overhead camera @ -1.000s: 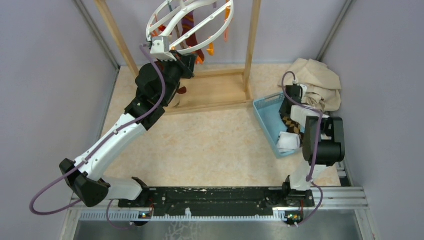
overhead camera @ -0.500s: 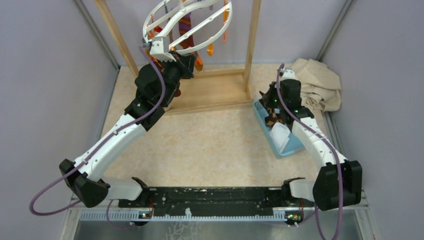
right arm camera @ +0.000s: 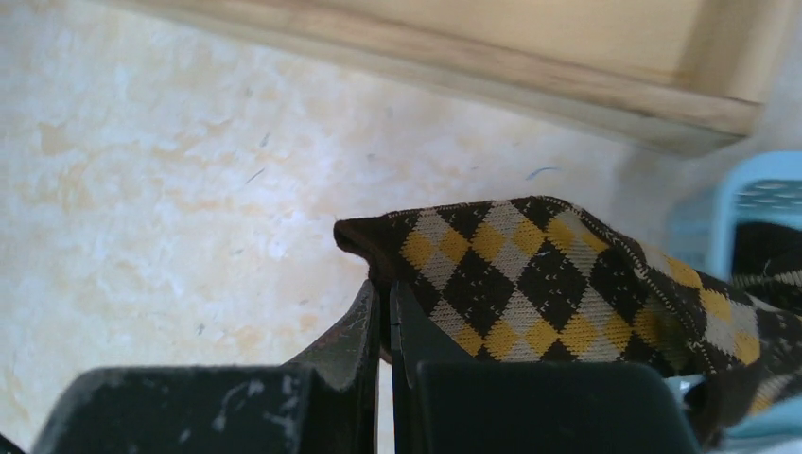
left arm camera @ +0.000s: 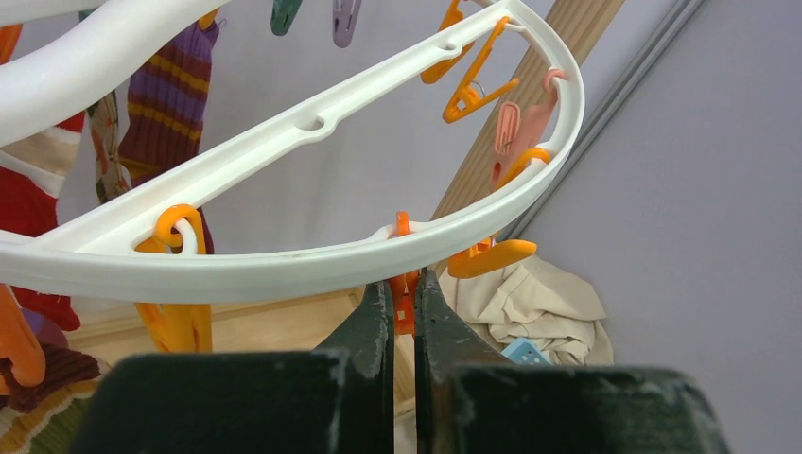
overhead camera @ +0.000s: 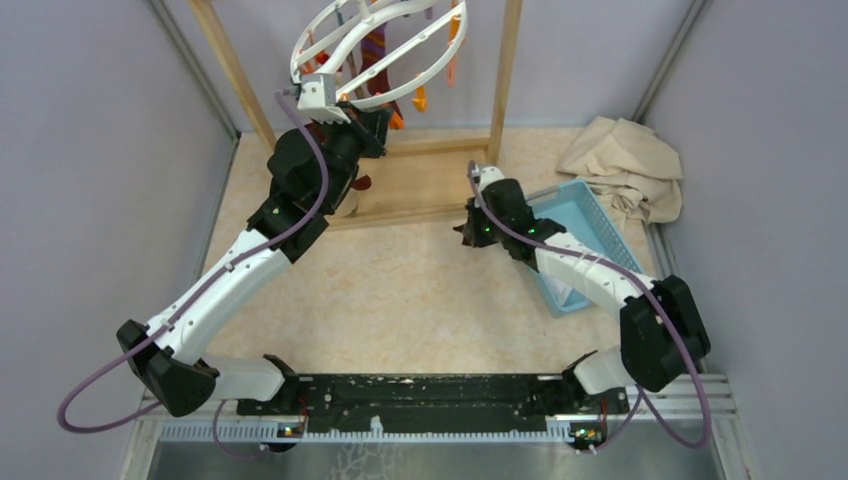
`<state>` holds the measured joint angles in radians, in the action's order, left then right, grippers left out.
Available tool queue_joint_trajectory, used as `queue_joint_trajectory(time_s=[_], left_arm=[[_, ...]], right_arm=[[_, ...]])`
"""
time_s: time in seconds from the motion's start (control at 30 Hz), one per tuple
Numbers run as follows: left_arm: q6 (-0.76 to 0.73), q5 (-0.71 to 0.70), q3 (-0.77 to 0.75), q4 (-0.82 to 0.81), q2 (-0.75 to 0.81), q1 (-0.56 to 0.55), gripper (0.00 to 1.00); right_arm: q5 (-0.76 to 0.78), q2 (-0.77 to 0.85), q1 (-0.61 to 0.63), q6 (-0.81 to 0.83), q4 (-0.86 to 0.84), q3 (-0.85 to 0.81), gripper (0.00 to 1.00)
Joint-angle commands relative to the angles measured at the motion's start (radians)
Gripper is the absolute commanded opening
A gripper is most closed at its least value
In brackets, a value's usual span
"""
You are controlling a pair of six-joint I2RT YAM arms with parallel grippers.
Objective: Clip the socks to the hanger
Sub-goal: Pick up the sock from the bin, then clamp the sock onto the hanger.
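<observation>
One sock (right arm camera: pixel 530 284) pinched, right claw (right arm camera: pixel 385 288) closed tight

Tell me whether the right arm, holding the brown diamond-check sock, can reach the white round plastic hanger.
Probably yes: nothing lies between the right gripper and the hanger, though the light wooden post stands close beside that path.

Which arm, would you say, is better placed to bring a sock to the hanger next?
Right: the right gripper pinches the diamond-check sock, while the left gripper is shut on an orange peg.
</observation>
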<state>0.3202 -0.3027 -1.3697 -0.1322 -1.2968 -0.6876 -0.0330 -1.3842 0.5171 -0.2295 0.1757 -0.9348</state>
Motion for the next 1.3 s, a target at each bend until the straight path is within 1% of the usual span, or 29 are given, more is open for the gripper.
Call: queue_joint_trajectory(time_s=[0.0, 0.17, 0.47, 0.63, 0.73, 0.77, 0.87, 1.27], left_arm=[[-0.005, 0.015, 0.012, 0.006, 0.024, -0.001, 0.00], [-0.011, 0.009, 0.008, 0.012, 0.027, -0.001, 0.00], [-0.006, 0.017, 0.004, 0.014, 0.023, -0.001, 0.00], [-0.002, 0.020, 0.001, 0.014, 0.022, -0.001, 0.00], [-0.003, 0.019, 0.003, 0.014, 0.022, -0.001, 0.00], [-0.003, 0.020, 0.003, 0.014, 0.022, -0.001, 0.00], [-0.003, 0.019, 0.001, 0.015, 0.023, -0.001, 0.00], [0.002, 0.024, -0.004, 0.016, 0.007, -0.001, 0.00]], right_arm=[[0.058, -0.040, 0.107, 0.002, -0.018, -0.091, 0.00], [0.041, -0.026, 0.153, -0.016, -0.051, -0.114, 0.00], [0.038, 0.120, 0.153, 0.050, -0.086, -0.227, 0.00], [0.038, 0.158, 0.152, 0.073, -0.180, -0.258, 0.00], [0.047, 0.168, 0.153, 0.061, -0.279, -0.246, 0.00], [0.052, 0.167, 0.153, 0.054, -0.323, -0.238, 0.00], [0.074, 0.146, 0.152, 0.033, -0.369, -0.243, 0.00], [0.067, 0.024, 0.153, 0.027, -0.429, -0.354, 0.00]])
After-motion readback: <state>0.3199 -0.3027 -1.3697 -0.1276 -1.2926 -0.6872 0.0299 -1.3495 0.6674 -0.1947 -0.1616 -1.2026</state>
